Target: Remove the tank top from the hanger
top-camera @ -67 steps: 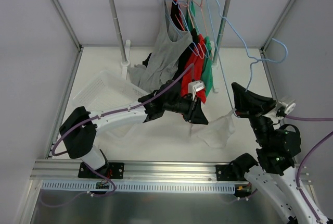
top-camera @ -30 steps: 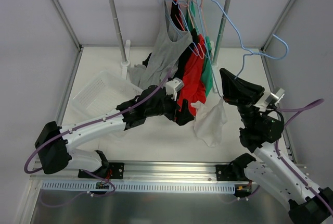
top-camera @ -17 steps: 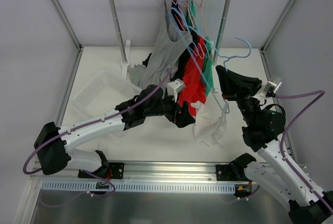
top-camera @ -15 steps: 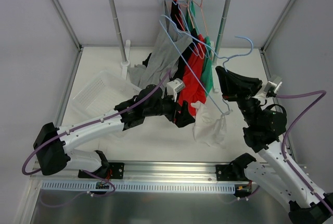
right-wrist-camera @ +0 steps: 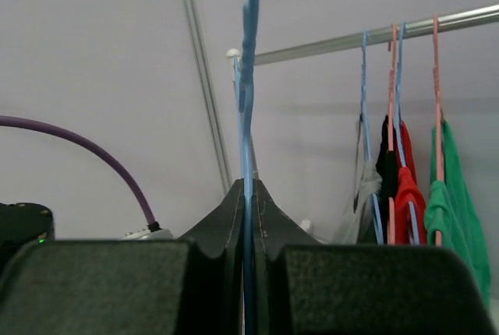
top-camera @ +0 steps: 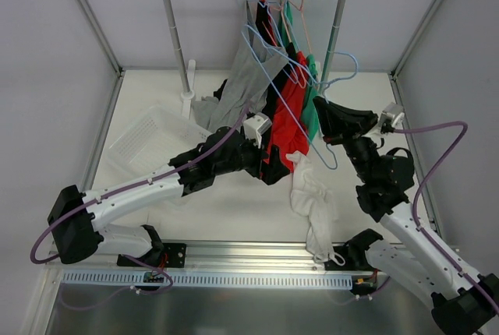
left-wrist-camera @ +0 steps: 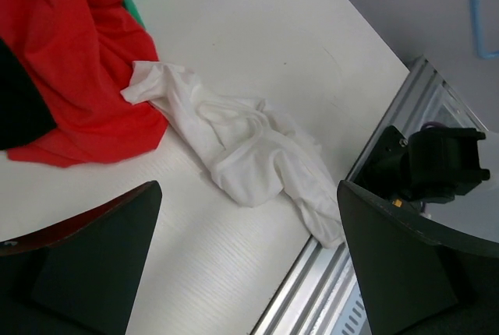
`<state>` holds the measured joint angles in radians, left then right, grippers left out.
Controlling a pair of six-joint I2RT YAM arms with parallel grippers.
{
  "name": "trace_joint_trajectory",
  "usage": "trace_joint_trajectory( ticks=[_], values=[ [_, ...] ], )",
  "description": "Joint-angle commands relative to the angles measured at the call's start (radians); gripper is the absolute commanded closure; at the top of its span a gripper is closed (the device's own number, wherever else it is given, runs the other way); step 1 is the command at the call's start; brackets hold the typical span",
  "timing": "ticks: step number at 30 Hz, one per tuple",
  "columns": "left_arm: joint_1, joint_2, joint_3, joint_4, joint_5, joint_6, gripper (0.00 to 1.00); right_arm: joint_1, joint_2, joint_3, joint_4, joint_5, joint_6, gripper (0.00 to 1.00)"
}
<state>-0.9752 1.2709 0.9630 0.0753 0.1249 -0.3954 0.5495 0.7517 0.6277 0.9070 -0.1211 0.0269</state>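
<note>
Right gripper [right-wrist-camera: 248,195] pinches hanger [right-wrist-camera: 248,117] wire, keeping it clear; tank top [left-wrist-camera: 249,148] lies free at table [left-wrist-camera: 273,23] near edge. Left gripper [left-wrist-camera: 248,193] jaws spread, empty.

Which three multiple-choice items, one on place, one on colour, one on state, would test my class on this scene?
1. The tank top lies: A on the table; B on the hanger; C in the left gripper.
2. The hanger is: A pink; B green; C light blue.
3. The right gripper is: A open; B shut on the hanger; C shut on the tank top.
Key: A, it lies crumpled on the tabletop; C, its wire shows light blue; B, the wire is pinched in it.
</note>
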Motion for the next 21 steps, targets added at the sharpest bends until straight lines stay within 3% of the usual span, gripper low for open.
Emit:
trace_joint_trajectory(
  ticks=[1,3,8,10,14,18,21],
  values=[
    [0.000,-0.076,-0.023,-0.008,-0.182,-0.028,0.01,0.001,-0.031,0.154,-0.275,0.082,-0.099,1.00],
    [0.000,-0.105,-0.026,-0.104,-0.273,-0.048,0.01,0.001,-0.058,0.190,-0.448,0.154,-0.153,1.00],
    [0.029,-0.228,-0.041,-0.305,-0.539,-0.101,0.01,0.001,-0.069,0.277,-0.808,0.164,-0.144,1.00],
    [0.067,-0.257,-0.027,-0.406,-0.542,-0.128,0.01,0.003,-0.007,0.343,-0.951,0.134,-0.148,1.00],
    [0.157,-0.304,-0.004,-0.526,-0.521,-0.132,0.01,0.015,0.130,0.480,-1.036,0.077,-0.148,1.00],
    [0.250,-0.308,0.058,-0.669,-0.475,-0.093,0.01,0.043,0.297,0.669,-1.071,0.115,-0.170,1.00],
    [0.251,-0.312,0.132,-0.811,-0.487,-0.079,0.01,0.073,0.434,0.769,-1.076,0.188,-0.206,1.00]
  ],
)
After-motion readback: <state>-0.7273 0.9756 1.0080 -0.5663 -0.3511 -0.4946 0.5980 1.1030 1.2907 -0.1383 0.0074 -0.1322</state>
